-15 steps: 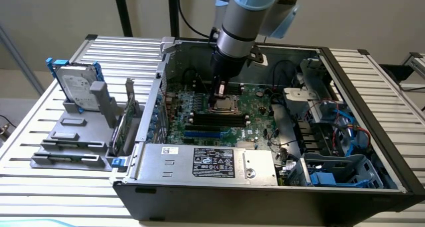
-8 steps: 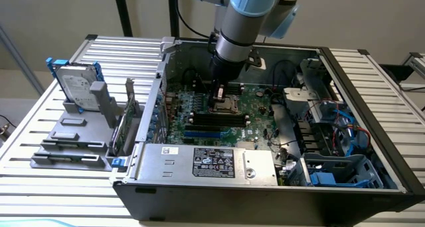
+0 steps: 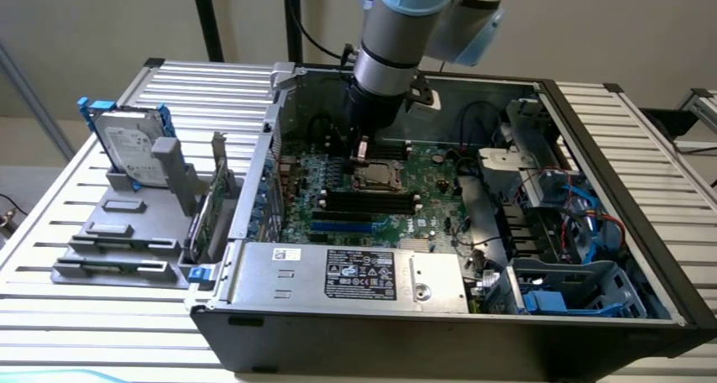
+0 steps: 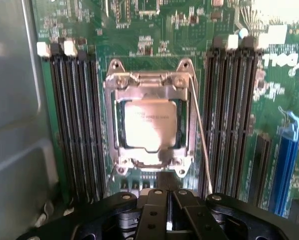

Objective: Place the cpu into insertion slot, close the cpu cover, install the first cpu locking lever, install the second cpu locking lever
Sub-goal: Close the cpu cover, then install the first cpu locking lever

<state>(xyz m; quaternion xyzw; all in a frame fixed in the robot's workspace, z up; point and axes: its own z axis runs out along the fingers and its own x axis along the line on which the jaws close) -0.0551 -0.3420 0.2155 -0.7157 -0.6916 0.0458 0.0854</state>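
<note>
The cpu (image 4: 149, 125), a pale square chip, lies flat in the insertion slot (image 4: 120, 150) amid the green motherboard. The cpu cover (image 4: 149, 82), a grey metal frame, lies down around the chip with its square opening showing the chip's face. A thin wire lever (image 4: 199, 135) runs at a slant along one side of the socket, away from the frame. My gripper (image 4: 168, 205) hangs just beside the socket's edge, shut with nothing between its fingers. In the exterior view the gripper (image 3: 362, 152) hovers low over the socket (image 3: 375, 177), at its left side.
Long black memory slots (image 4: 74, 125) flank the socket on both sides (image 4: 234, 120). The open computer case (image 3: 583, 148) walls in the board, with a power supply (image 3: 353, 274) in front. A hard drive (image 3: 129, 144) stands in a grey holder at the exterior view's left.
</note>
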